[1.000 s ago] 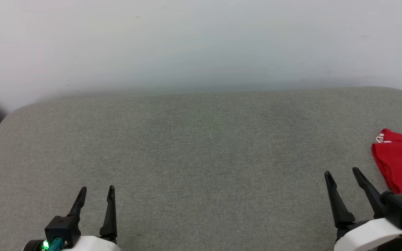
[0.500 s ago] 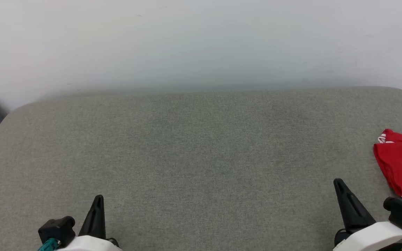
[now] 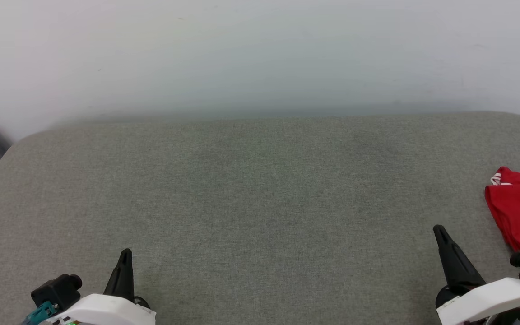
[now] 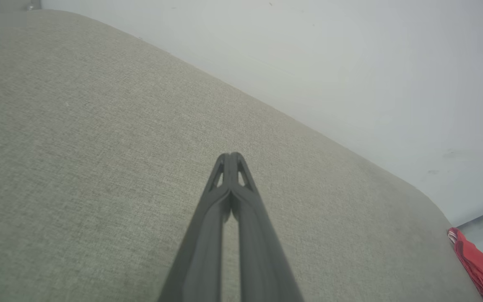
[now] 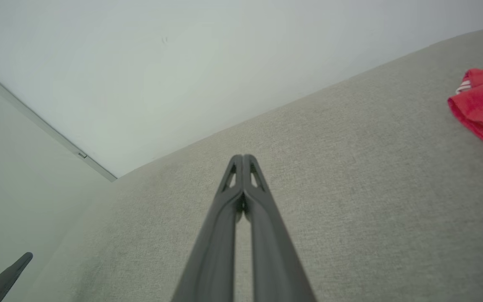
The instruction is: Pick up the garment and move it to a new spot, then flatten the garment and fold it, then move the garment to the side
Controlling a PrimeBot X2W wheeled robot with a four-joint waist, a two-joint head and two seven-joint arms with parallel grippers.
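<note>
On the cushion (image 3: 260, 189), right edge: garment (image 3: 519, 212) folded (I think); task seems done. My left pincer (image 3: 126, 253), right pincer (image 3: 438, 231): both pinched closed, empty

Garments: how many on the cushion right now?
1. The red garment lies at the cushion's right edge, beside the right gripper, partly cut off by the frame; more could lie beyond it.
</note>
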